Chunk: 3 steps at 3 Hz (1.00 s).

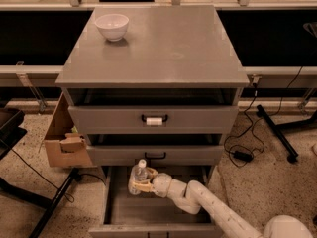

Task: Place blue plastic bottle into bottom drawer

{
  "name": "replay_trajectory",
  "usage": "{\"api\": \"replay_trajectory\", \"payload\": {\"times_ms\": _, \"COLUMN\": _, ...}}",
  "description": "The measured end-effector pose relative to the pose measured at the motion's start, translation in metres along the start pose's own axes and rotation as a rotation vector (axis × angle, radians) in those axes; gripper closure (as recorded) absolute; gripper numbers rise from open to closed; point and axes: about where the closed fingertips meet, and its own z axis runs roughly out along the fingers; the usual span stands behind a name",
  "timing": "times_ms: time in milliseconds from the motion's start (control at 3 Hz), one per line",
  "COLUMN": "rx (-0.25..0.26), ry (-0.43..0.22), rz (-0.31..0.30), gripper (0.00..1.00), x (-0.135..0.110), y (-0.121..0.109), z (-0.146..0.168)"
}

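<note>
While your gripper (144,186) is clamped on the upright blue plastic bottle (138,175) at the bottom drawer's (148,212) 11 o'clock corner (close under the middle drawer (198,155)), letting go too high could topple it.

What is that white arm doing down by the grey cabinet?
A robot arm is putting a small bottle away. Its gripper is closed around the blue plastic bottle, holding it upright at the back left of the open bottom drawer. The bottle is not yet let go, and I cannot tell whether it touches the drawer floor. A white bowl sits on the cabinet top.
</note>
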Motion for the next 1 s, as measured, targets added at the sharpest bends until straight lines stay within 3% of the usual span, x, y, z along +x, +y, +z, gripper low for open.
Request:
{"api": "replay_trajectory", "payload": {"times_ms": 667, "rx": -0.029, "ry": 0.184, "rz": -0.057, "gripper": 1.00, "x": 0.070, "y": -0.005, "z": 0.025}}
{"api": "replay_trajectory", "payload": {"times_ms": 1000, "rx": -0.026, "ry": 0.225, "rz": -0.106, "gripper": 1.00, "x": 0.096, "y": -0.004, "z": 0.040}}
